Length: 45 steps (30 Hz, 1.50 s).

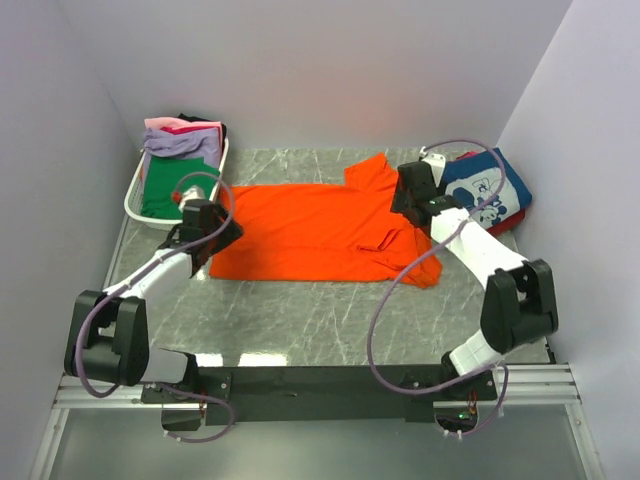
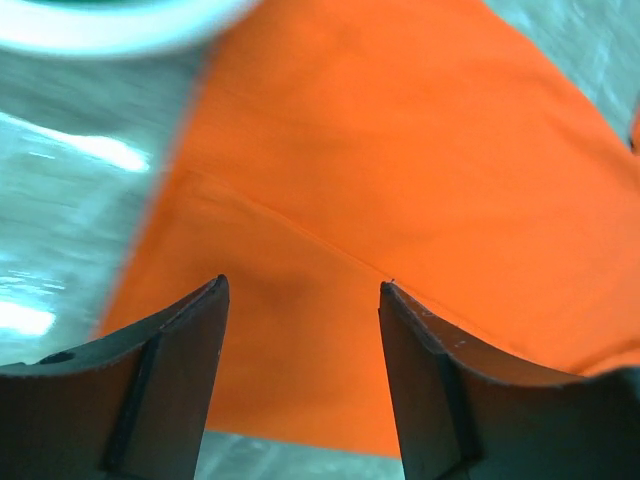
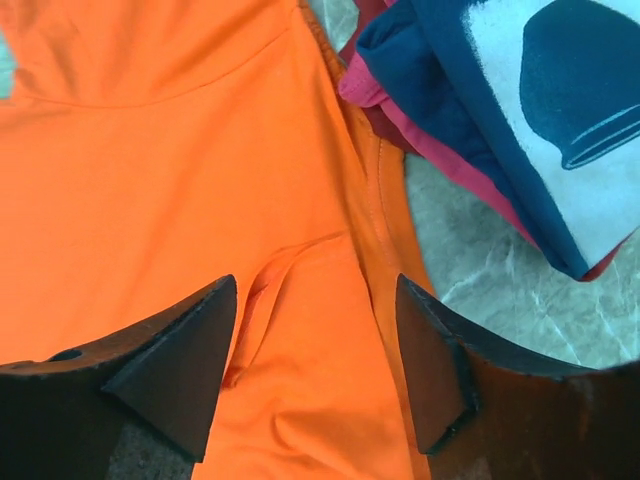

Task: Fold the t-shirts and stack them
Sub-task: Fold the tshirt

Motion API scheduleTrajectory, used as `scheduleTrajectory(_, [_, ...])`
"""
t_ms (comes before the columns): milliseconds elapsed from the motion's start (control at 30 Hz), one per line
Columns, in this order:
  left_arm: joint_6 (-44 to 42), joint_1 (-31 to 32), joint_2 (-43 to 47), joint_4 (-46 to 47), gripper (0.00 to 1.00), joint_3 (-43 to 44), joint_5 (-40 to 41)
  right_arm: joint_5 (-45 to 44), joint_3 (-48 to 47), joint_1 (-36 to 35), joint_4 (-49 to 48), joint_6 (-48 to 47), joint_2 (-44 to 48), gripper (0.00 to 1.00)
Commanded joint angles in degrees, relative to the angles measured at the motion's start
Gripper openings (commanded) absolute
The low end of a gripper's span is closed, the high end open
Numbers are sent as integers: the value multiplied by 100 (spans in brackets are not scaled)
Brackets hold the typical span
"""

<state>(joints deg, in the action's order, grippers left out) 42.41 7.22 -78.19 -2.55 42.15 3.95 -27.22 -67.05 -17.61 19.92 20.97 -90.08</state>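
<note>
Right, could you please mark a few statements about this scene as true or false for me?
1. The orange shirt lies spread on the table. True.
2. The left gripper is shut on the orange shirt. False: its jaws stand open above the cloth and hold nothing.
3. The navy shirt is in the basket. False: it lies at the right of the table, and the basket stands at the left.
4. The right gripper is open over the orange shirt. True.
5. A green shirt lies in the basket. True.
</note>
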Motion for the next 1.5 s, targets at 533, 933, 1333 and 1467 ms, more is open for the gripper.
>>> scheduleTrajectory(533, [57, 1941, -1031, 1037, 74, 65, -78, 1799, 2134, 187, 196, 320, 2197, 72])
scheduleTrajectory(933, [12, 1748, -1277, 1300, 77, -357, -219, 2300, 2450, 556, 407, 153, 1889, 72])
scheduleTrajectory(1333, [-84, 1299, -1154, 1389, 77, -717, -351, 2204, 2653, 583, 583, 215, 1978, 71])
scheduleTrajectory(1467, [-93, 1246, -1137, 1406, 77, -787, -429, 2186, 2644, 574, 530, 214, 1845, 70])
